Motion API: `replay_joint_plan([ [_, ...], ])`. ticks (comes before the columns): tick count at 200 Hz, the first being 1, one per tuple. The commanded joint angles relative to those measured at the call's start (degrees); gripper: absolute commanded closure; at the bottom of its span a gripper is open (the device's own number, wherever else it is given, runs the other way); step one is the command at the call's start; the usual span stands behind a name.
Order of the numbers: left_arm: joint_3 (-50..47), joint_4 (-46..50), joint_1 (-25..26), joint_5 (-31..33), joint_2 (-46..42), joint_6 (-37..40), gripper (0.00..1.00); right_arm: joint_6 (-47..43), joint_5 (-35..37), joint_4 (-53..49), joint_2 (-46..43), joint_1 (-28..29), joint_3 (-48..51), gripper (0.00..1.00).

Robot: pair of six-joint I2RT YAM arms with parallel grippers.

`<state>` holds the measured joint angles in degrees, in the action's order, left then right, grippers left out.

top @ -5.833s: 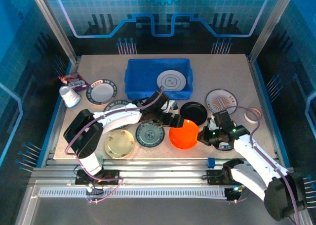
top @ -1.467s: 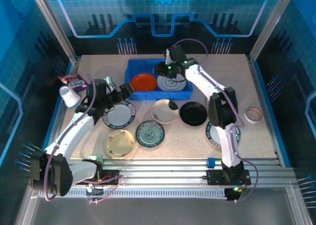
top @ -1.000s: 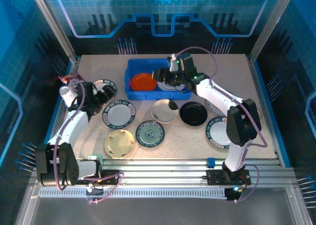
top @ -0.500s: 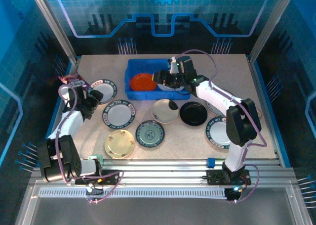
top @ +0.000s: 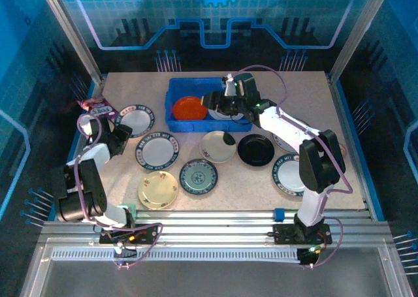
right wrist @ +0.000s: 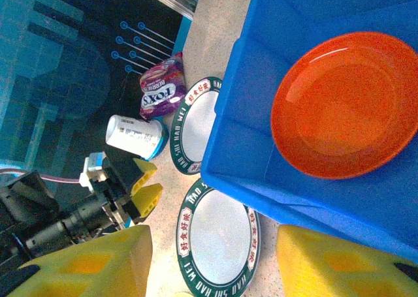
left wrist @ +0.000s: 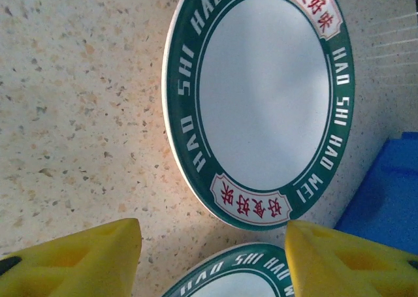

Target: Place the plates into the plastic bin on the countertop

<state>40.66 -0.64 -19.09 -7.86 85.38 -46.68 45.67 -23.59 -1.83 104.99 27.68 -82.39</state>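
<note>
The blue plastic bin (top: 176, 88) stands at the back of the countertop (top: 274, 88) and holds an orange plate (top: 189, 108). My right gripper (top: 221, 105) hovers open over the bin's middle, with nothing between its yellow fingers (right wrist: 91, 264). The bin (right wrist: 261, 134) and orange plate (right wrist: 343, 104) lie just ahead of it. My left gripper (top: 123, 136) is open and low just left of two green-rimmed white plates (top: 136, 119) (top: 157, 151). One green-rimmed plate (left wrist: 258, 101) is ahead of its fingertips (left wrist: 346, 264); the other plate's rim (left wrist: 241, 277) lies below them.
Cream (top: 217, 146), black (top: 255, 149), teal (top: 198, 177) and gold (top: 158, 190) plates lie in front of the bin, and another green-rimmed plate (top: 290, 173) sits at the right. A white cup (right wrist: 134, 137) and a purple packet (right wrist: 162, 91) sit at the far left.
My left arm has drawn back toward the left edge and its jaws have narrowed. The right gripper has risen and moved from the front of the countertop to over the bin.
</note>
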Motion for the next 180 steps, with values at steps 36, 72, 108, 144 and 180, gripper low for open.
replay_joint_plan([
  [36,1.5,-4.8,-0.7,-2.4,6.1,-2.1,0.46,1.1,-1.9,1.6,1.5,-1.1,-0.8,0.49],
  [72,1.9,-7.1,-0.7,-2.5,8.0,-3.5,0.52,1.3,-2.0,2.3,1.5,-1.2,-0.5,0.52],
  [108,2.8,-8.1,-0.7,-2.8,9.3,-4.1,0.54,1.2,-2.1,2.9,1.8,-1.2,-0.3,0.52],
  [144,3.4,-9.5,-0.8,-3.1,11.5,-4.6,0.58,1.5,-2.4,3.1,2.7,-1.5,-0.3,0.52],
  [180,4.1,-10.1,-0.7,-3.7,14.4,-5.0,0.63,1.6,-2.5,3.1,3.4,-1.8,-0.2,0.53],
])
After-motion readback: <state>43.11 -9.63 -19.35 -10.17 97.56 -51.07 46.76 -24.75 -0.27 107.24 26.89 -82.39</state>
